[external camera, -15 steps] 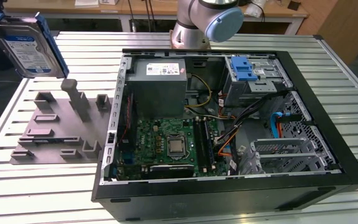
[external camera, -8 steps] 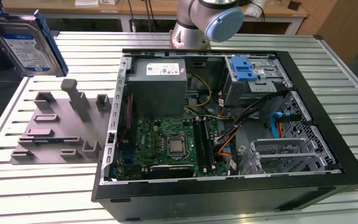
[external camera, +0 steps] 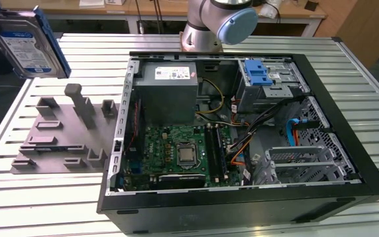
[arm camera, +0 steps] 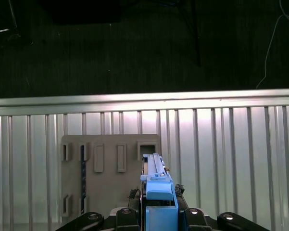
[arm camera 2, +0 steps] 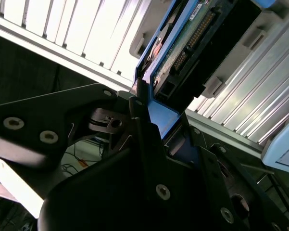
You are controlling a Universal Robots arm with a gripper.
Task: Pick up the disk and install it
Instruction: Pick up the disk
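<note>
So the gripper [arm camera 2: 158,118] is clamped tight on the disk [external camera: 28,47], a flat rectangular silver hard drive with a white-and-blue label, framed in a blue plastic bracket. In the second wrist view you can see the black fingers [arm camera 2: 143,130] pinching that blue bracket from either side. In the exterior view the disk hangs up in the air, tilted, label facing the camera. It's well off to the exterior view's left of the open black computer case [external camera: 347,148] and not touching it. Just beside the case on that same side there's a grey moulded fixture plate [external camera: 57,148] with slots and upright posts, sitting on the slatted aluminium tabletop [external camera: 45,207]. Inside the case you've got a green motherboard [external camera: 176,148] and a big grey power-supply box [external camera: 170,98].
</note>
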